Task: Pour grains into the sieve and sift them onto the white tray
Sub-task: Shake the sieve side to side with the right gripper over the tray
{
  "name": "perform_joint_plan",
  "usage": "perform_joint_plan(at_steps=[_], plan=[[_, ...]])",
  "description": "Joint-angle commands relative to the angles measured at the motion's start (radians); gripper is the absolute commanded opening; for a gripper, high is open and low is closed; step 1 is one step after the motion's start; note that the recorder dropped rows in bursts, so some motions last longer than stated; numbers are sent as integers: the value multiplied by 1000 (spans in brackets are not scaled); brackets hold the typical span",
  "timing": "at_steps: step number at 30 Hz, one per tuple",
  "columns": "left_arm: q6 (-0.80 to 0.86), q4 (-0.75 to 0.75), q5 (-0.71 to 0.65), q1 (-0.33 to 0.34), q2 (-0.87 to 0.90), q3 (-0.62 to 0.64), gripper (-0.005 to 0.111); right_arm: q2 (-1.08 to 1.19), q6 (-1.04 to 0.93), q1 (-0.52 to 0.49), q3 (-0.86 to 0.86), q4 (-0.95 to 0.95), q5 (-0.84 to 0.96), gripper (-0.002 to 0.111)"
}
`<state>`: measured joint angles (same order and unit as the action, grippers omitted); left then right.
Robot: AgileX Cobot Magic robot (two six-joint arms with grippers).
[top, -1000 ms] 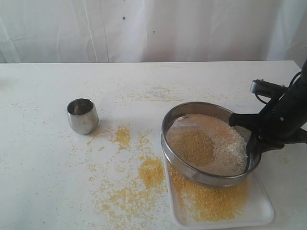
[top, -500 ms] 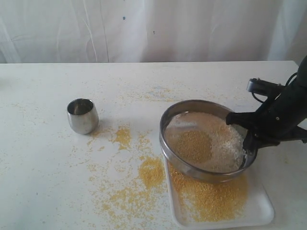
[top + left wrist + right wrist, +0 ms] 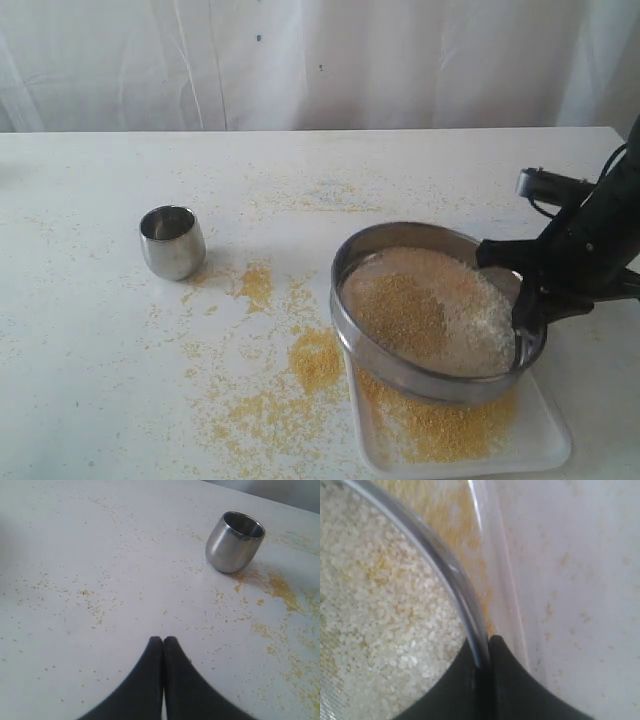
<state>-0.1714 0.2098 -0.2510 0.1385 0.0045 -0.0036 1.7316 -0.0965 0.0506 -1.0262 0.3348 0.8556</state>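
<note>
The steel sieve (image 3: 400, 372) hangs tilted just above the white tray (image 3: 545, 440), its right rim pinched by my right gripper (image 3: 522, 300). Inside it lie the grains (image 3: 430, 310): golden meal at the left, whitish rice-like grains at the right. A layer of yellow meal (image 3: 440, 420) covers the tray under it. In the right wrist view the sieve's rim (image 3: 445, 565) runs between the shut fingers of the right gripper (image 3: 485, 647), with white grains (image 3: 385, 610) inside and the tray's rim (image 3: 497, 570) beside it. My left gripper (image 3: 163, 641) is shut and empty, over bare table.
A small shiny steel cup (image 3: 172, 241) stands upright on the table (image 3: 300, 170) at the left, also in the left wrist view as the cup (image 3: 234, 541). Spilled yellow meal (image 3: 315, 360) lies scattered left of the tray. A white curtain (image 3: 300, 60) hangs behind.
The sieve has shifted with my right gripper, first up and left, then back down and right, and the grains inside have spread. The left gripper and cup have not moved.
</note>
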Motion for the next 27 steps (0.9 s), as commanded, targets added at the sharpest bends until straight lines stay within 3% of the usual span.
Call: perform_joint_plan(at_steps=[1,6,10,15,16,21,25,27], plan=[[-7,2,-4,0,-5,4,0,3,-5,-1,-8,20,-205,0],[-7,2,-4,0,-5,4,0,-1,-5,-1,1,12,132,0],[-7,2,-4,0,-5,4,0,3,-37,-1,-9,-36,-63,0],[-7,2,-4,0,-5,4,0,-8,-31,1,-32,-25,215,0],[-7,2,-4,0,-5,4,0,-8,-31,1,-32,-17,203,0],[-7,2,-4,0,-5,4,0,-3,-81,-1,-36,-64,-113,0],[-7,2,-4,0,-5,4,0,-14,-60,1,-34,-56,108,0],[-7,2,-4,0,-5,4,0,-16,-71,5,-34,-46,62,0]])
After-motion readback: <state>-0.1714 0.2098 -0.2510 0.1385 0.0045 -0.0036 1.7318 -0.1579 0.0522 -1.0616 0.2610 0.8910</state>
